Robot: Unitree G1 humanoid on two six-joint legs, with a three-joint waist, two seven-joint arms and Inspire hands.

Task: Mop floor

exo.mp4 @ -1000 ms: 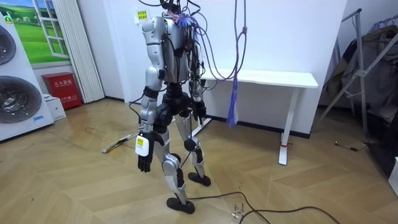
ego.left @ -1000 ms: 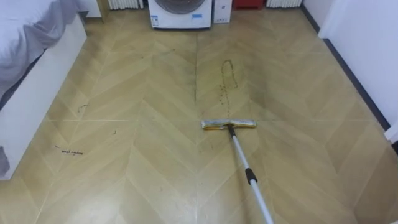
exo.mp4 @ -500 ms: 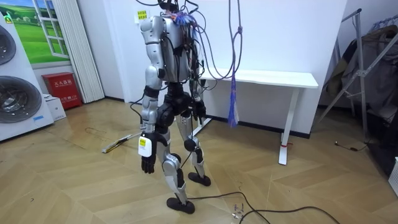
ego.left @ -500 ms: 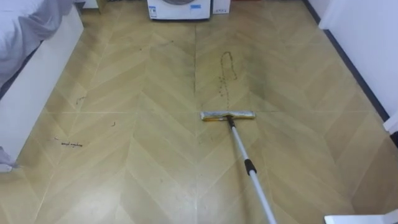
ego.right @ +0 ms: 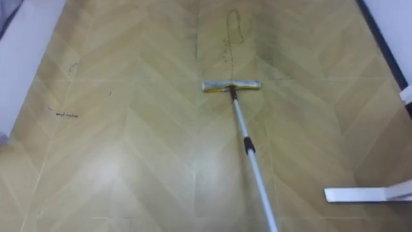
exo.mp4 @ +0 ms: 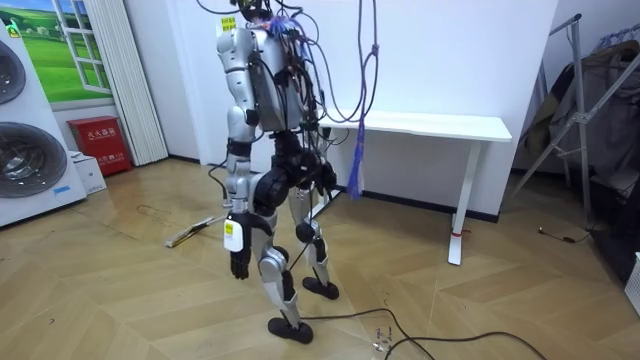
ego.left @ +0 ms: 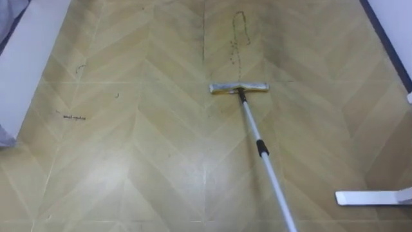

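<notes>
Wooden floor (ego.left: 148, 161) barely begun, flat mop (ego.left: 258, 140) resting mid-floor.
Dirt trail (ego.left: 238, 32) just beyond the mop's head and dark marks (ego.left: 71, 116) toward the floor's left edge are judged not yet wiped; left hand (exo.mp4: 238, 265) is seen hanging slack and empty, right hand's (exo.mp4: 324, 182) grip cannot be told.

Soft, even light falls from above on the wooden floor (ego.left: 161, 129), and nothing on it casts a hard shadow. A pale sheen spreads over the near left boards, while the far middle, around the dark stain (ego.left: 239, 29), looks duller. The mop (ego.left: 239, 88) has a handle that catches the light and stands out bright against the wood. In the room view the white wall (exo.mp4: 470, 50) is bright, and faint shade lies under the white table (exo.mp4: 430, 125).
</notes>
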